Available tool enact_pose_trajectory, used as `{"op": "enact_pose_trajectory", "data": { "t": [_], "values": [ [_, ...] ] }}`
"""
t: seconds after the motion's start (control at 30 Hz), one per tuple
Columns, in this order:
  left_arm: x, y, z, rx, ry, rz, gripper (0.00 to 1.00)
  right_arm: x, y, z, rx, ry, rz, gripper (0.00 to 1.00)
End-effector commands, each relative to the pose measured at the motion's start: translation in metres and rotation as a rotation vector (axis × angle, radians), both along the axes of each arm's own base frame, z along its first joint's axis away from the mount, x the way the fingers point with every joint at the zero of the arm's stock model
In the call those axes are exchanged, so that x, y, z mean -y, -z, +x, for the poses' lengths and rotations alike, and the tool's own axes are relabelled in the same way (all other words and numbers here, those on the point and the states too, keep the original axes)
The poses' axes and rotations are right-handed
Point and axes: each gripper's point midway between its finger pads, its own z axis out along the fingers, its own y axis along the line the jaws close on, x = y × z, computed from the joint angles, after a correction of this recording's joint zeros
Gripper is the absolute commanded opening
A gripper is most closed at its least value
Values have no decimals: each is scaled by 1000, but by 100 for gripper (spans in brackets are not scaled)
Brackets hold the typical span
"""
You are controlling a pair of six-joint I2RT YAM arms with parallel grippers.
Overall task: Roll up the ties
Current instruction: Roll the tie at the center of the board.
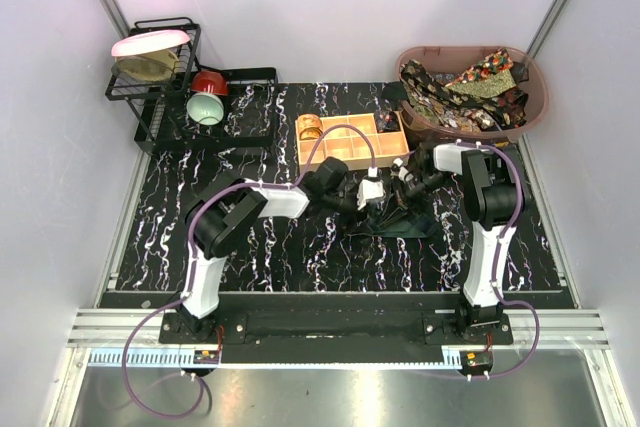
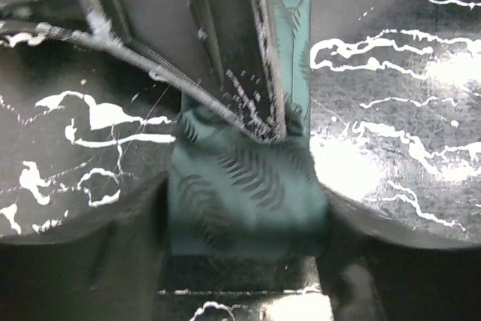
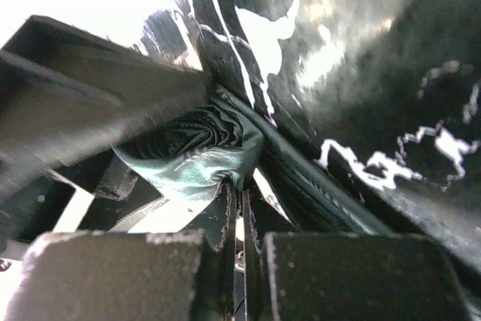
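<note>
The dark green tie (image 1: 402,219) lies partly rolled up on the black marbled mat, between the two arms. In the left wrist view its rolled part (image 2: 248,186), with a faint fern pattern, fills the gap between my left gripper's (image 2: 244,261) fingers. The rest of the strip runs away up the view. My right gripper (image 3: 237,193) is nearly closed and pinches the edge of the bunched green fabric (image 3: 188,163). From above, the left gripper (image 1: 372,193) and the right gripper (image 1: 405,183) meet over the tie. Several patterned ties (image 1: 470,87) lie in the basket.
A tan wooden box with compartments (image 1: 350,142) stands just behind the grippers, with a rolled patterned tie (image 1: 310,127) at its left end. A brown oval basket (image 1: 535,97) is at the back right. A black dish rack with bowls (image 1: 165,72) is at the back left.
</note>
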Motion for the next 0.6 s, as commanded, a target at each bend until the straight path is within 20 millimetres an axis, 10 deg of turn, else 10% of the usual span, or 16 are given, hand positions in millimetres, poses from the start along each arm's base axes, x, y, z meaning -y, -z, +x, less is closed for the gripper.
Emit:
{"op": "enact_pose_trajectory", "data": {
  "t": [0.0, 0.37, 0.57],
  "values": [
    [9, -5, 2, 25, 29, 2, 60, 17, 47, 7, 79, -82, -173, 0],
    [-22, 28, 0, -52, -112, 172, 29, 23, -17, 25, 136, -45, -60, 34],
    [-30, 33, 9, -77, -211, 191, 24, 24, -13, 25, 150, -45, -70, 27]
  ]
}}
